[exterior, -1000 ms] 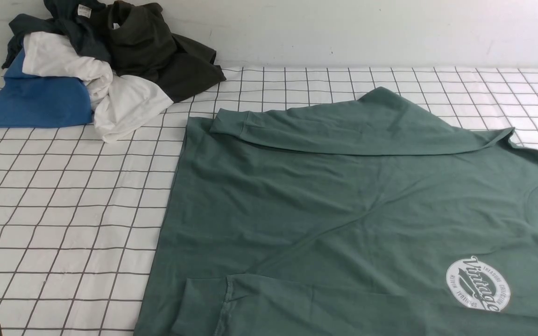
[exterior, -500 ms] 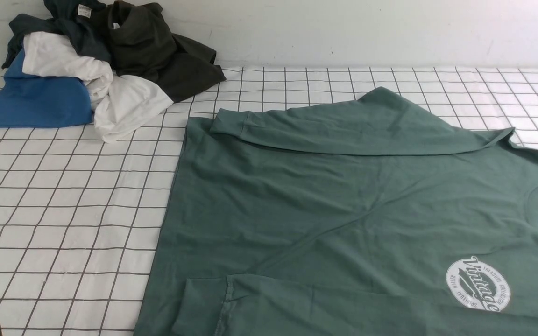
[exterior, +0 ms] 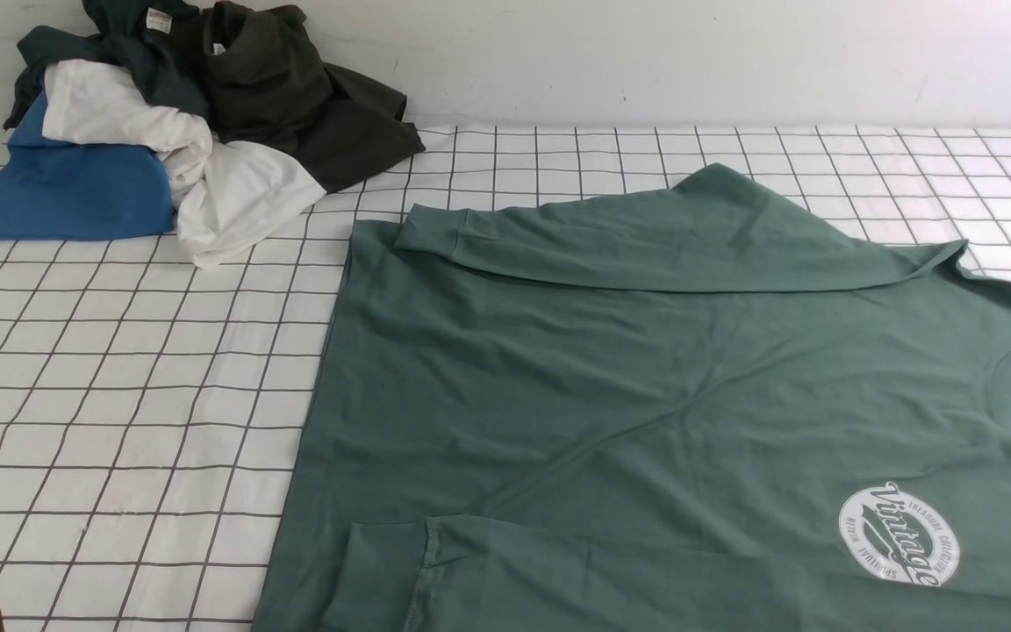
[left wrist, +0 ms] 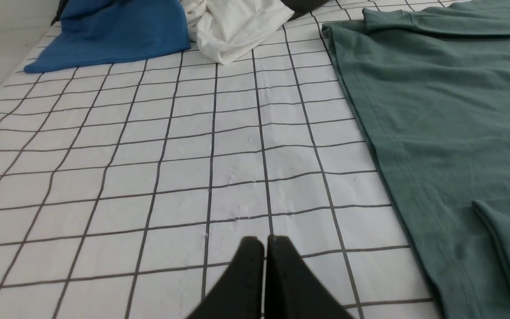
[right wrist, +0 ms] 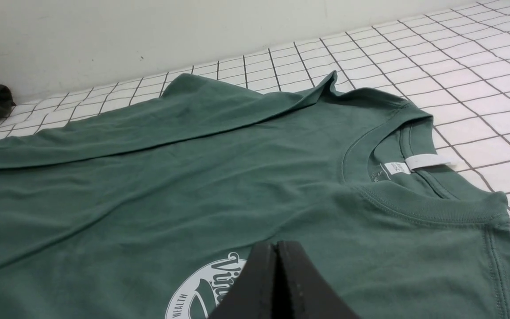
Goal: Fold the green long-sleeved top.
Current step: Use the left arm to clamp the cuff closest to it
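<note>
The green long-sleeved top (exterior: 646, 395) lies flat on the checked cloth, its neck at the right and its hem at the left. Both sleeves are folded in over the body, one along the far edge (exterior: 646, 246) and one along the near edge (exterior: 558, 570). A round white logo (exterior: 899, 535) shows on the chest. In the left wrist view my left gripper (left wrist: 264, 241) hovers shut and empty over bare cloth, beside the hem (left wrist: 383, 146). The right gripper (right wrist: 276, 246) is shut and empty above the logo (right wrist: 206, 288), near the ribbed neck (right wrist: 414, 195). Only the tip of the left gripper shows in the front view, at the bottom left corner.
A heap of other garments sits at the far left corner: blue (exterior: 67, 189), white (exterior: 207, 175), dark teal with a white tag (exterior: 141, 35) and dark olive-black (exterior: 295, 96). A white wall (exterior: 646, 53) runs behind the table. Bare checked cloth (exterior: 119, 395) lies left of the top.
</note>
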Tool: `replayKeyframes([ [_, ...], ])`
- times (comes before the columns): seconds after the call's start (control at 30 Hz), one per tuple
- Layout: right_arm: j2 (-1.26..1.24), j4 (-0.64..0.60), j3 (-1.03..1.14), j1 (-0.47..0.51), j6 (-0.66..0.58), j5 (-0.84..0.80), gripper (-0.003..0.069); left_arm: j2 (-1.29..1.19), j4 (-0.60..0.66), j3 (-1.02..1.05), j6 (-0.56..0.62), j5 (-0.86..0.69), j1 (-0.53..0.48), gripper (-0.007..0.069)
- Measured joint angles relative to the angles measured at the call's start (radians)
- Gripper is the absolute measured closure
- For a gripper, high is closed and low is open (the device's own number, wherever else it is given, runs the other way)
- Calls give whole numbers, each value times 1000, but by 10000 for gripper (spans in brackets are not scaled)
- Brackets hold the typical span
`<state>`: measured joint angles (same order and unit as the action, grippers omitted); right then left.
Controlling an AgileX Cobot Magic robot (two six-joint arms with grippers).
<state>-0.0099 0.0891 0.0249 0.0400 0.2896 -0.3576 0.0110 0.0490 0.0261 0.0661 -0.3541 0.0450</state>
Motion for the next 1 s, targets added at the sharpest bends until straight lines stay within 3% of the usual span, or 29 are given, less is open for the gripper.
replayKeyframes([
  [0.53, 0, 0, 0, 0, 10, 0, 675, 0, 30, 0, -13, 11, 0, 631],
  [0.63, 0, -6, 0, 0, 39, 0, 675, 0, 207, 1, -115, 42, 0, 631],
  [0.7, 0, -33, 0, 0, 82, 0, 675, 0, 425, 1, -235, 63, 0, 631],
  [0.77, 0, -79, 0, 0, 124, -1, 675, 0, 514, 1, -277, 67, 0, 631],
  [0.83, 0, -205, 0, 0, 210, -1, 675, 0, 700, 1, -332, 68, 0, 631],
  [0.9, 0, -280, 0, 0, 257, -2, 675, 0, 758, 1, -339, 69, 0, 631],
  [1.0, 0, -503, 1, 0, 368, -6, 675, 0, 864, 1, -340, 85, 0, 631],
])
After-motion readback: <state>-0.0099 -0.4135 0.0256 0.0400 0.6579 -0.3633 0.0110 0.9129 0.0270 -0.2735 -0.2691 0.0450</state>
